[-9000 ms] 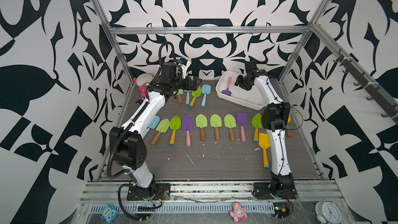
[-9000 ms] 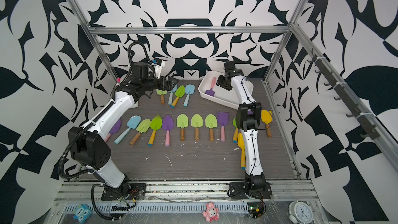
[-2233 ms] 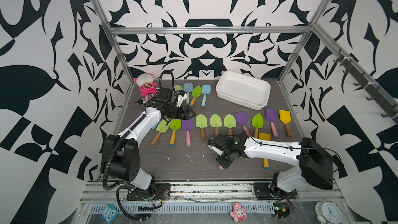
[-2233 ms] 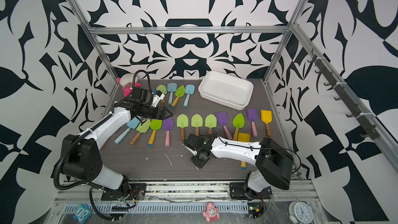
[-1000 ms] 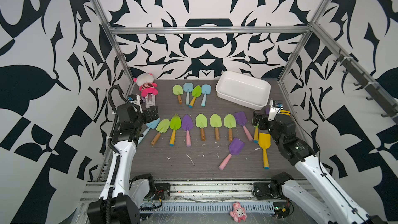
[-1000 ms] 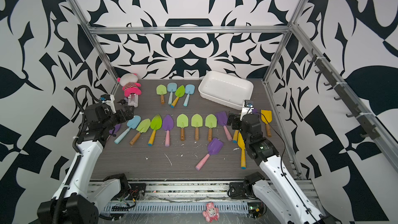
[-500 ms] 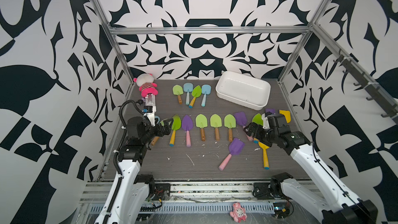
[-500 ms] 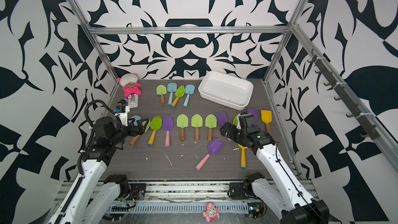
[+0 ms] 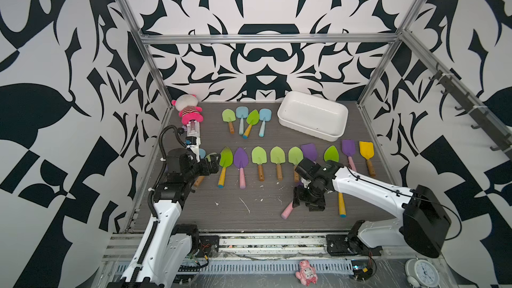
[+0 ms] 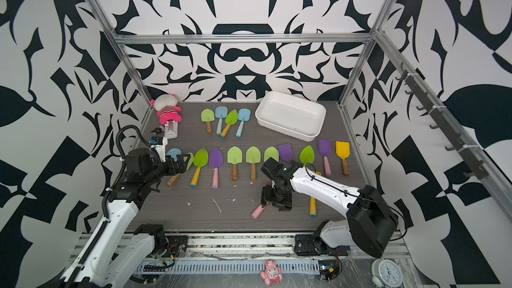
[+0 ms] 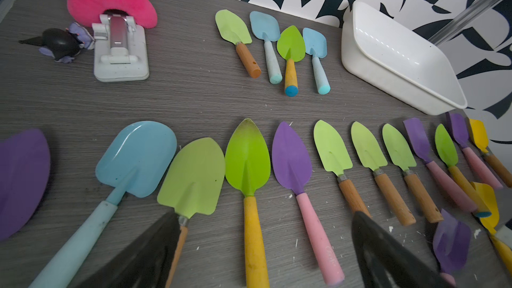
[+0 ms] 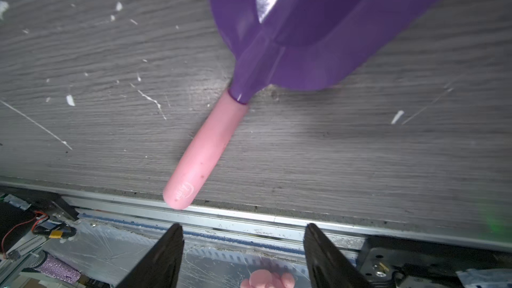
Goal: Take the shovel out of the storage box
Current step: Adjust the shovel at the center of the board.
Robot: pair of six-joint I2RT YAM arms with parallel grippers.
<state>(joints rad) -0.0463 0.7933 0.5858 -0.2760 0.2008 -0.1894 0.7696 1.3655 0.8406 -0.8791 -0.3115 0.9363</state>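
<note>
The white storage box [image 9: 313,114] [image 10: 291,114] [image 11: 393,59] stands at the back right with nothing in it. A purple shovel with a pink handle [image 9: 287,211] [image 10: 257,211] [image 12: 205,150] lies on the table near the front edge, handle toward the front left. My right gripper [image 9: 307,205] [image 10: 275,200] [image 12: 242,228] hangs just above its blade, pointing down, open, with nothing between the fingers. My left gripper [image 9: 213,162] [image 10: 184,162] [image 11: 264,214] hovers open over the handles at the left end of the shovel row.
A row of several green, purple, blue and yellow shovels [image 9: 259,162] crosses the middle of the table. Several more [image 9: 246,119] lie at the back. A pink plush toy [image 9: 188,109] and white stand [image 11: 119,51] sit back left. A yellow shovel [image 9: 341,206] lies beside the right arm.
My right arm has swung in from the right side to above the purple shovel, and its jaws have widened somewhat. My left arm has drawn back over the row's left end. The shovel has moved from the box to the table.
</note>
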